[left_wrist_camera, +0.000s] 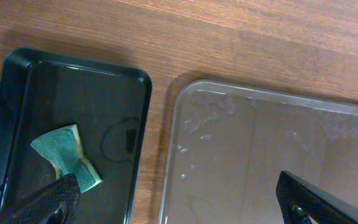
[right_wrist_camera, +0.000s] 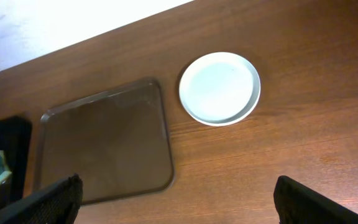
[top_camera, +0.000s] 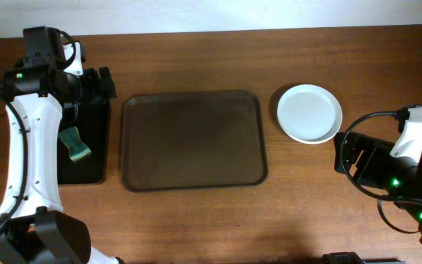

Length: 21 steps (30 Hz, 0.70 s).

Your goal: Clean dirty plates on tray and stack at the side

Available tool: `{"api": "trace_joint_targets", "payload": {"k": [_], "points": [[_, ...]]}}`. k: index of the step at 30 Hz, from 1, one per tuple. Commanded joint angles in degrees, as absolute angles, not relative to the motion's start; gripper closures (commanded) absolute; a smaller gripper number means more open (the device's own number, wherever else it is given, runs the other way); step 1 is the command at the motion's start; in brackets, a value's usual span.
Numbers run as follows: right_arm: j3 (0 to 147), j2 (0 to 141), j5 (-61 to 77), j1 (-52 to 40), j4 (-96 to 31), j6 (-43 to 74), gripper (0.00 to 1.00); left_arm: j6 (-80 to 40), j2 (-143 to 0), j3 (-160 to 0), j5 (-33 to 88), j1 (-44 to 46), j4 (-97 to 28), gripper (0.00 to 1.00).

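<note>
Round, shallow white plates [top_camera: 309,113] sit stacked on the wooden worktop [top_camera: 196,59], just right of the bare brown tray [top_camera: 193,139] — smooth, rimmed, clean-looking. The left hand [left_wrist_camera: 176,202] and right hand [right_wrist_camera: 176,199] both gape wide, empty. A crumpled green sponge [top_camera: 74,144] lies in the black tray [top_camera: 86,165]. Likely risk — the right arm swinging near could nudge the glossy stack.

Clean-looking white plates [top_camera: 309,112] in one stack, just beyond the right end of the flat brown tray [top_camera: 193,139]
</note>
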<state>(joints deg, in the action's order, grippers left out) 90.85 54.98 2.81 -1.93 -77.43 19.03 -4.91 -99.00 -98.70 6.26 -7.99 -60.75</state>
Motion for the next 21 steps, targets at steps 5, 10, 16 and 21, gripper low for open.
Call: {"api": "trace_joint_targets", "payload": {"k": [5, 10, 16, 21], "points": [[56.8, 32.6, -2.2, -2.2, -45.4, 13.5, 0.02, -3.8, -99.3, -99.0, 7.1, -7.9, -60.7, 0.01], [18.2, 8.8, 0.7, -2.2, -15.1, 13.5, 0.02, -3.8, -99.3, -99.0, 7.1, -7.9, -60.7, 0.01], [5.3, 0.2, -2.1, -2.2, -2.2, 13.5, 0.02, -3.8, -99.3, -99.0, 7.1, -7.9, -60.7, 0.01], [0.3, 0.2, -2.0, -2.2, 1.2, 13.3, 0.02, -3.8, -99.3, -99.0, 7.1, -7.9, -60.7, 0.01]]}}
